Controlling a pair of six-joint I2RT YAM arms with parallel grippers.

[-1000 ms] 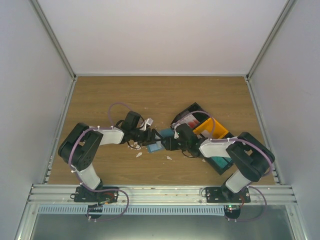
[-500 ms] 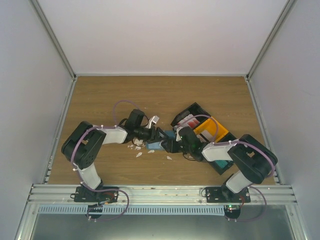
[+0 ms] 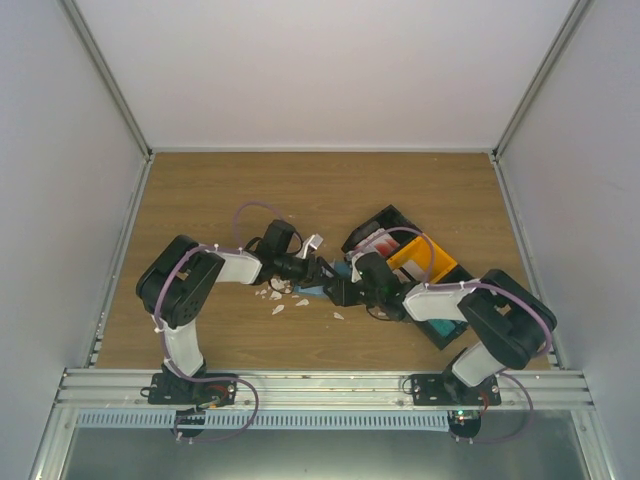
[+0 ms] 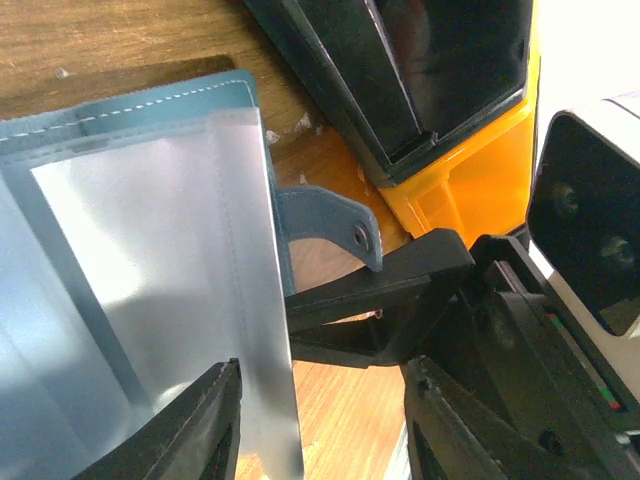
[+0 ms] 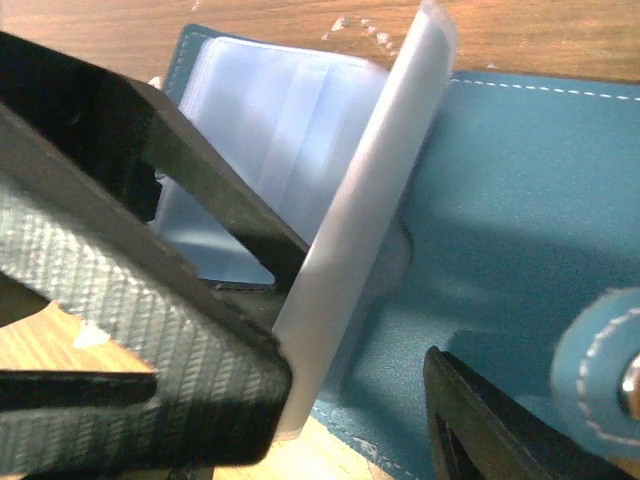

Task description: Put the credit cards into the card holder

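my left gripper [image 4: 328, 385] and right gripper [image 5: 355, 378] both open, each straddling the clear flap [image 5: 370, 200] of the card holder [image 5: 520, 200], lying on the desk [image 5: 250, 15]

Open teal card holder [image 5: 520, 200] with clear sleeves [image 5: 270, 130]

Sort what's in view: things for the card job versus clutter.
For the job: card holder; credit cards, apparently inside the black bin.
Lying about: white scraps; orange bin; teal bin.
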